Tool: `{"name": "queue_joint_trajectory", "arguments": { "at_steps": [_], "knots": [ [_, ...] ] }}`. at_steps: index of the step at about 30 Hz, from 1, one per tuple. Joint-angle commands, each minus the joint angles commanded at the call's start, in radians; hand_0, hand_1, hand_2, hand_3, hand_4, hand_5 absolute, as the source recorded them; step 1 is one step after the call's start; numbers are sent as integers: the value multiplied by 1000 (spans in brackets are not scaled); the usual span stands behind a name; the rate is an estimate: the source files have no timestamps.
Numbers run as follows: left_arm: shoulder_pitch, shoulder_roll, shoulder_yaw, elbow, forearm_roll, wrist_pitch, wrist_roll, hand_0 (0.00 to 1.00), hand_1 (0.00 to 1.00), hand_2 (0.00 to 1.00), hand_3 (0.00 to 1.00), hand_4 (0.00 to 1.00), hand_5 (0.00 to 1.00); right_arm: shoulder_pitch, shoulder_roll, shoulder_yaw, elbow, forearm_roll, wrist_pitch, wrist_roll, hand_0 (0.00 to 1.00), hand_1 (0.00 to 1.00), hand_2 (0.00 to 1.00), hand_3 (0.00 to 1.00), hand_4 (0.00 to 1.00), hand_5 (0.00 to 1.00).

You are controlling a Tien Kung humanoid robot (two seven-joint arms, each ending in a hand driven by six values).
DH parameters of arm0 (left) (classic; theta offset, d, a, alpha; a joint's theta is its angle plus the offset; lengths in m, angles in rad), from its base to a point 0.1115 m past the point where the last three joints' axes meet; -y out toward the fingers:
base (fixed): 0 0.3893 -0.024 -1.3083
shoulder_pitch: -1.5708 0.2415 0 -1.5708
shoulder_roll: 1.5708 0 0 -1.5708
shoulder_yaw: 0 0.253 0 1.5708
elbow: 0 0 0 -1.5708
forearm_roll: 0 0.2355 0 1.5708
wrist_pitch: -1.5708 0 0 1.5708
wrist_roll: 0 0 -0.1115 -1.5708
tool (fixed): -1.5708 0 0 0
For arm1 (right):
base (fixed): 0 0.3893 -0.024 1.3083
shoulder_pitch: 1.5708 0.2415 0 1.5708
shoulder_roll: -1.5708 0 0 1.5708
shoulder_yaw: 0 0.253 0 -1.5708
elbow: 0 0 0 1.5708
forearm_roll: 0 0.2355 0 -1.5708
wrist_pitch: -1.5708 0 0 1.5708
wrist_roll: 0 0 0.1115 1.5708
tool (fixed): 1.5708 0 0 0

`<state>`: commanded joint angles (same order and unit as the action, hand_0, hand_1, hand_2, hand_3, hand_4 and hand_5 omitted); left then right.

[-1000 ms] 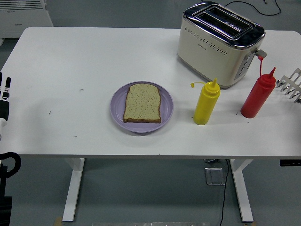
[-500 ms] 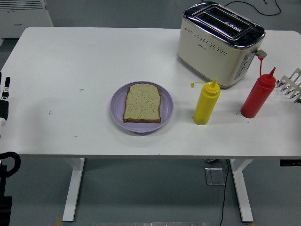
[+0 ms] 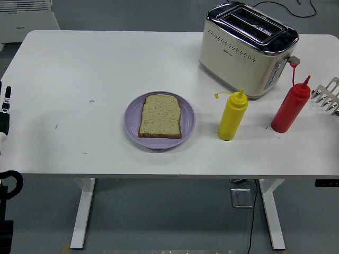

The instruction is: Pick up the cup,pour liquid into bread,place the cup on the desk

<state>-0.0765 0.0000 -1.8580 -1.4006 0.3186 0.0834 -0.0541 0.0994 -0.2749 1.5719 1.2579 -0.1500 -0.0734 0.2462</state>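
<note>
Two candidates for pouring, yellow bottle [image 3: 232, 119] and red bottle [image 3: 290, 108], stay upright at three o'clock of the bread [image 3: 160, 115], no cup showing, while the left hand [image 3: 5, 103], grip unreadable, stays still at nine o'clock and the right hand [image 3: 329, 96] waits spread-fingered, so neither is held.

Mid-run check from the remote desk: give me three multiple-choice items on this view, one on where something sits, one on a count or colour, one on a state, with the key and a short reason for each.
1. Where is the slice of bread?
A. In the toaster
B. On the purple plate
C. Bare on the table

2. How many squeeze bottles stand on the table?
A. One
B. Two
C. Three

3. What state is the right hand in?
A. Clamped on the red bottle
B. Clamped on the yellow bottle
C. Open, fingers spread, holding nothing

Key: 1 B, the bread lies flat on the purple plate, not in the toaster. 2 B, one yellow bottle and one red bottle, both upright. 3 C, its fingers are spread out of view, clear of the red bottle.
</note>
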Motion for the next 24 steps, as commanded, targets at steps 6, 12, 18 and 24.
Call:
{"name": "queue_joint_trajectory", "arguments": {
  "at_steps": [6, 12, 18, 24],
  "knots": [
    [0, 0, 0, 0, 0, -1, 1, 787, 745, 740, 682, 566, 998, 1, -1, 2, 1, -6, 15, -3, 816, 761, 791, 843, 813, 587],
    [0, 0, -1, 0, 2, -2, 3, 787, 745, 740, 683, 568, 998, 0, -2, 2, 1, -10, 25, -7, 811, 752, 779, 838, 810, 586],
    [-1, 0, 1, -1, 7, -5, 8, 788, 746, 740, 683, 567, 998, 2, -1, 3, -1, -4, 28, -9, 798, 742, 766, 829, 805, 589],
    [1, 0, 2, -2, 12, -9, 10, 788, 747, 739, 684, 568, 998, 1, -1, 2, -2, 0, 28, -12, 796, 737, 759, 826, 792, 583]
  ]
}}
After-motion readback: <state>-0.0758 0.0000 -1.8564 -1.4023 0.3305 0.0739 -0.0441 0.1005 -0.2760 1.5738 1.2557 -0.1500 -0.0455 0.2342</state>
